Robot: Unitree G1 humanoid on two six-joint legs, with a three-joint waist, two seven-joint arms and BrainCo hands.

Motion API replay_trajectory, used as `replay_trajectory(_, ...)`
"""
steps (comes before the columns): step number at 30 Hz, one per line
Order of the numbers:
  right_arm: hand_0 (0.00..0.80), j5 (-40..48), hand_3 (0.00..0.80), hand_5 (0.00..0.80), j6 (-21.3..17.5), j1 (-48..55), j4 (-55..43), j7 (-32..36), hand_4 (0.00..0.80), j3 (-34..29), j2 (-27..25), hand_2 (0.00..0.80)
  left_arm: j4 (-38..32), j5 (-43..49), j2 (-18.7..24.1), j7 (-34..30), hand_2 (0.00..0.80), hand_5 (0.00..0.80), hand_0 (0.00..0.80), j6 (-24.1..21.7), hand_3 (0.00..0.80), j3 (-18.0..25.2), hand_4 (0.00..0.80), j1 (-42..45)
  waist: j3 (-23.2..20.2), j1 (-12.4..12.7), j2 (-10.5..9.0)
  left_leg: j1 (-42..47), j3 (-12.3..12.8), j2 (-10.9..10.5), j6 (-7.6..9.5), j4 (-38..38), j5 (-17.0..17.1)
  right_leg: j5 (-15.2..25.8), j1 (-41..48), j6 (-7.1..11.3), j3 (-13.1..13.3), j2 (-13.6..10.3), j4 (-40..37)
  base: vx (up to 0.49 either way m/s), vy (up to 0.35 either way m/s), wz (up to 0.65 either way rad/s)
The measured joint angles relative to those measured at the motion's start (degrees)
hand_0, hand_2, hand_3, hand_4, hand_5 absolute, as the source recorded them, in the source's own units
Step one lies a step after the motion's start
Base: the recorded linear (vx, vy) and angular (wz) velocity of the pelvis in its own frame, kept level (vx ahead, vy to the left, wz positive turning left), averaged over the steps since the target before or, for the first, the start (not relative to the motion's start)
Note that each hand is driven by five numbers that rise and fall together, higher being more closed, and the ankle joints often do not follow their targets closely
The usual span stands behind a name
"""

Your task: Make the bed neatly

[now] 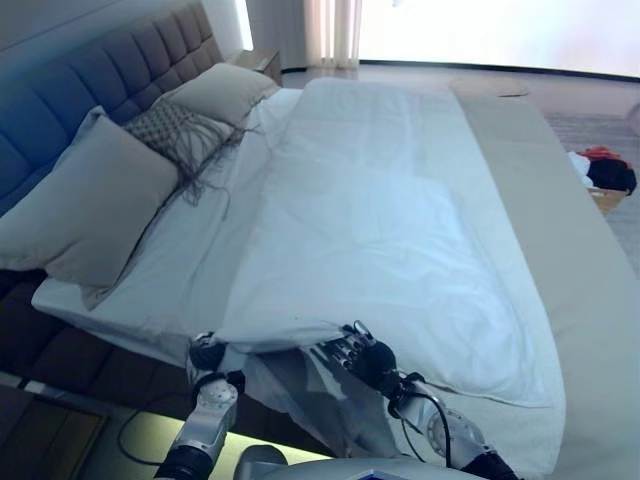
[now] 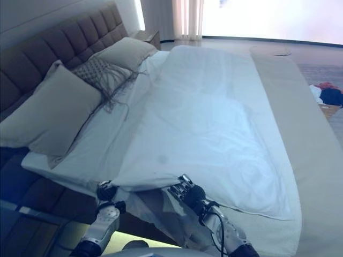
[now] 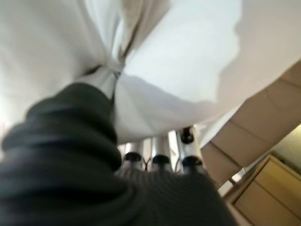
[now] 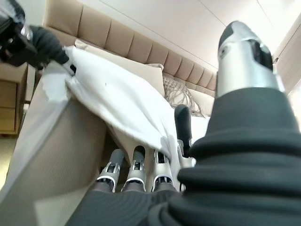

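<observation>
A white duvet [image 1: 370, 230] lies spread over the bed, with its near edge lifted off the mattress. My left hand [image 1: 205, 350] grips that edge at the corner toward the pillows; in the left wrist view the cloth [image 3: 155, 56] bunches where the thumb pinches it. My right hand [image 1: 355, 355] is spread open at the same edge further along, and the cloth [image 4: 117, 103] runs between its thumb [image 4: 182, 125] and fingers [image 4: 136, 165]. The edge sags a little between the two hands. The white sheet [image 1: 190, 260] below the pillows is uncovered.
A large grey pillow [image 1: 90, 200], a fringed patterned cushion [image 1: 180, 130] and another pillow [image 1: 222, 90] lean on the tufted headboard [image 1: 90, 70]. A beige cover [image 1: 580, 260] runs along the bed's right side. A basket of clothes [image 1: 605, 175] stands right, a nightstand [image 1: 262, 62] far back.
</observation>
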Motion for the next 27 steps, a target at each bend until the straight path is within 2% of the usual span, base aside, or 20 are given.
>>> replay_trajectory(5, 0.0, -3.36, 0.0, 0.0, 2.74, 1.33, 0.44, 2.57, 0.0, -1.51, -0.89, 0.0, 5.42, 1.21, -0.41, 0.32, 0.8, 0.8, 0.8, -1.0, 0.8, 2.45, 0.8, 0.13, -1.72, -2.58, 1.89, 0.71, 0.5, -1.08, 0.09, -1.63, 0.07, -0.38, -2.24, 0.33, 1.79, -1.02, 1.55, 0.02, 0.144, -0.14)
replay_trajectory(7, 0.0, -4.84, 0.0, 0.0, 3.7, 2.73, 0.51, 3.54, 0.0, -2.73, -1.64, 0.0, 5.74, 2.37, -0.49, 0.29, 0.8, 0.8, 0.8, -1.0, 0.8, 2.65, 0.8, 0.31, -2.1, -2.89, 2.71, 0.69, 1.28, -1.33, 0.1, -1.68, 0.08, -0.41, -3.09, 0.37, 2.71, -1.2, 1.96, -0.003, 0.099, -0.17)
replay_trajectory(10, 0.0, -6.32, 0.0, 0.0, 3.44, 4.86, 0.95, 3.6, 0.0, -8.43, -3.55, 0.0, 6.18, 2.87, 0.03, -1.35, 0.8, 0.8, 0.8, -0.99, 0.8, 5.25, 0.8, 0.68, -2.36, -3.2, 3.55, 0.62, 1.37, -1.48, 0.38, -1.92, 0.29, -0.43, -4.01, 0.34, 3.48, -1.27, 2.49, -0.007, 0.067, -0.15)
replay_trajectory(13, 0.0, -7.82, 0.0, 0.0, 1.12, 5.32, 5.29, 5.05, 0.0, -13.08, -6.11, 0.0, 6.19, 2.72, 1.39, -5.18, 0.8, 0.8, 0.8, -2.2, 0.8, 7.97, 0.8, 1.4, -2.47, -4.38, 3.76, 0.5, 1.41, -1.68, 1.06, -2.16, 0.77, -0.6, -4.57, 0.24, 3.48, -1.47, 2.8, -0.017, 0.03, -0.02)
replay_trajectory(18, 0.0, -8.32, 0.0, 0.0, -3.42, 9.13, 8.25, 8.57, 0.0, -18.76, -5.84, 0.0, 5.84, 2.59, 1.48, -11.06, 0.8, 0.8, 0.8, -5.08, 0.8, 8.41, 0.8, 2.71, -3.34, -4.58, 4.96, -0.48, 1.46, -1.78, 1.34, -2.62, 1.07, -0.65, -5.91, 0.17, 3.45, -1.51, 3.13, -0.002, -0.001, 0.01)
replay_trajectory(22, 0.0, -10.18, 0.0, 0.0, -5.57, 10.57, 13.78, 13.44, 0.0, -22.24, -5.85, 0.0, 6.58, 1.48, 1.47, -12.79, 0.8, 0.8, 0.8, -7.63, 0.8, 8.42, 0.8, 3.2, -3.5, -5.1, 5.19, -0.39, 1.5, -1.93, 1.28, -2.94, 1.11, -0.86, -6.07, 0.24, 3.44, -1.64, 3.42, 0.0, 0.0, 0.0)
replay_trajectory(24, 0.0, -10.81, 0.0, 0.0, -6.02, 10.7, 15.6, 15.01, 0.0, -23.97, -6.17, 0.0, 8.16, 1.48, 1.48, -13.12, 0.8, 0.8, 0.8, -8.79, 0.8, 8.64, 0.8, 3.24, -3.52, -6.07, 5.19, -0.34, 1.5, -2.14, 1.25, -3.07, 1.13, -0.98, -6.22, 0.33, 3.51, -1.86, 3.73, 0.0, 0.0, 0.0)
replay_trajectory(27, 0.0, -10.78, 0.0, 0.0, -6.65, 11.71, 16.6, 15.9, 0.0, -26.24, -6.27, 0.0, 8.55, 1.48, 1.48, -13.87, 0.8, 0.8, 0.8, -9.88, 0.8, 8.68, 0.8, 3.37, -3.56, -6.05, 5.12, -0.32, 1.52, -2.25, 1.24, -3.25, 1.14, -0.98, -6.5, 0.34, 3.75, -1.85, 3.89, 0.0, -0.024, -0.02)
